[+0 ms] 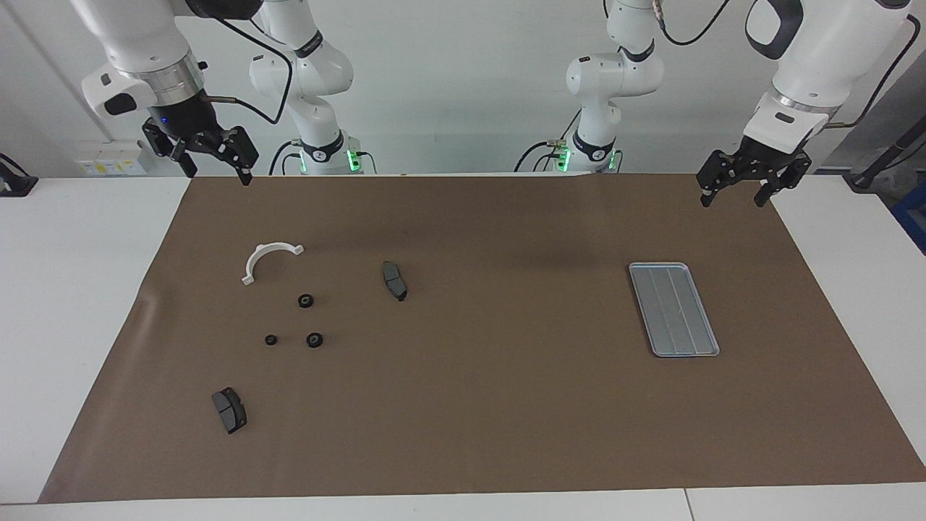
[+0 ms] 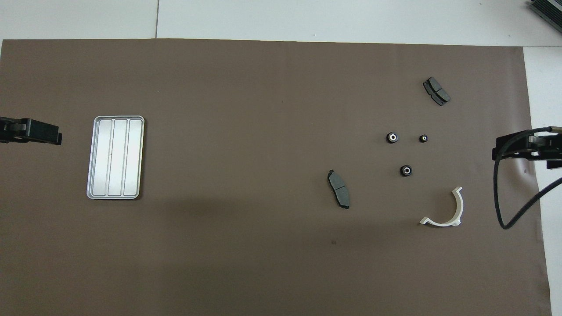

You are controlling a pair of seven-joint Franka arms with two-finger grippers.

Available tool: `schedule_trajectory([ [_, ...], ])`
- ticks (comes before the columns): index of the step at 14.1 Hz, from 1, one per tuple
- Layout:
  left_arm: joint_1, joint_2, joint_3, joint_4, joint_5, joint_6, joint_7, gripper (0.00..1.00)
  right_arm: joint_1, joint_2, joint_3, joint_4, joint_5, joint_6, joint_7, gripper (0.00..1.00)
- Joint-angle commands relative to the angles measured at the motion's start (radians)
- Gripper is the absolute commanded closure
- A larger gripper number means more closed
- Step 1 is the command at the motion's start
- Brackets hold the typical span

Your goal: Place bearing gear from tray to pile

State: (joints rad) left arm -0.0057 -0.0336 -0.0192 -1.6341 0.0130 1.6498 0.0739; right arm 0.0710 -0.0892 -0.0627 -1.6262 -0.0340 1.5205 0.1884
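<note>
The silver-grey tray [image 1: 673, 309] [image 2: 115, 157] lies bare toward the left arm's end of the brown mat. The pile is spread toward the right arm's end. It holds three black bearing gears [image 1: 306, 300] [image 1: 314, 339] [image 1: 270, 339] [image 2: 406, 170], a white half-ring bracket [image 1: 259, 254] [image 2: 459, 208] and two dark brake pads [image 1: 394, 281] [image 1: 229, 410]. My right gripper [image 1: 217, 176] [image 2: 509, 149] hangs open and holds nothing, high over the mat's corner by the bracket. My left gripper [image 1: 731, 201] [image 2: 44, 134] waits open over the mat's edge at its own end.
The brown mat [image 1: 506, 405] covers most of the white table [image 1: 72, 289]. A black cable [image 2: 505, 210] loops down from the right wrist over the mat's edge. Both arm bases stand at the robots' end.
</note>
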Motion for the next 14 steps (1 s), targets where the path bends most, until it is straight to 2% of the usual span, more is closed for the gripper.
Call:
schedule_trajectory([
  [1,-0.002,-0.005,0.007,-0.009,-0.011,-0.002,0.006,0.0,0.0,-0.02,0.007,-0.038,-0.001,0.023,-0.017,0.0],
  [14,-0.002,-0.005,0.007,-0.009,-0.013,-0.002,0.006,0.0,0.0,-0.021,0.011,-0.038,0.0,0.017,-0.014,0.0],
])
